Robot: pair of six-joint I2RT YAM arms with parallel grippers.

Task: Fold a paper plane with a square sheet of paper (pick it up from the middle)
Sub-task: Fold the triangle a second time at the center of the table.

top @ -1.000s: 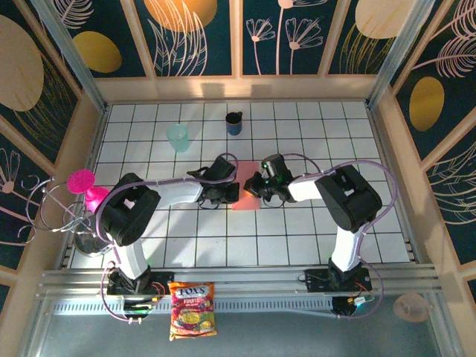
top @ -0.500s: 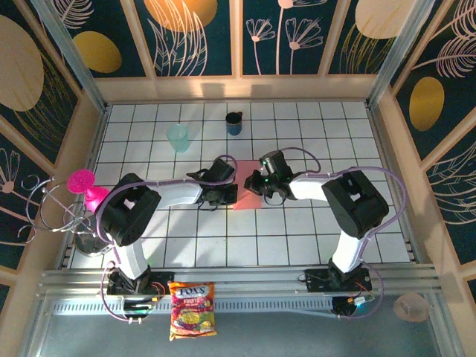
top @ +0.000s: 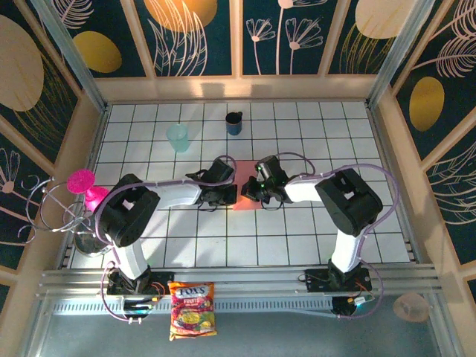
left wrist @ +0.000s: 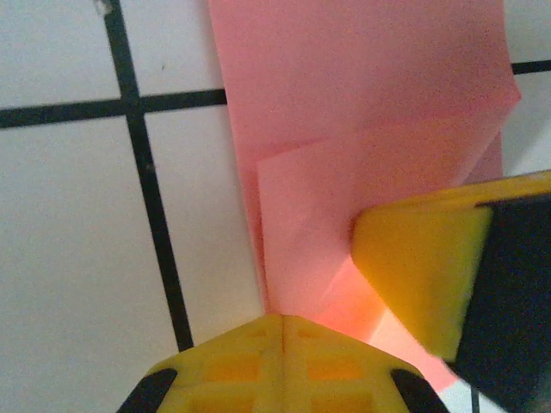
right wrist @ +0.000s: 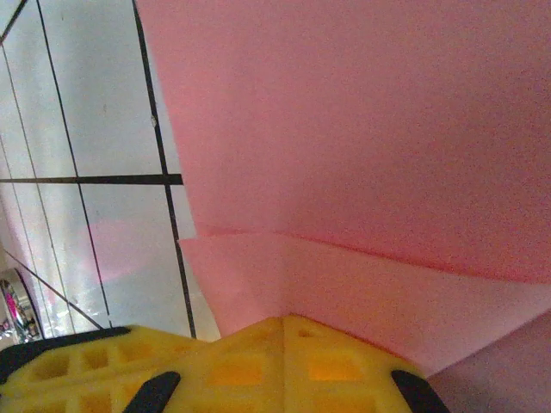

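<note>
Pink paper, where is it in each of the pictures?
Top external: the thin salmon-pink paper sheet lies near the picture's middle.
Left wrist: the sheet is at the upper right, with a folded flap below.
Right wrist: the sheet spreads across the top and right.
Shared landmark: the black grid lines of the white tiled table.

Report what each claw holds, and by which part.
Cannot be told. The left claw and right claw are both shut, tips against the folded flap of the paper; pinching or merely pressing is unclear.
</note>
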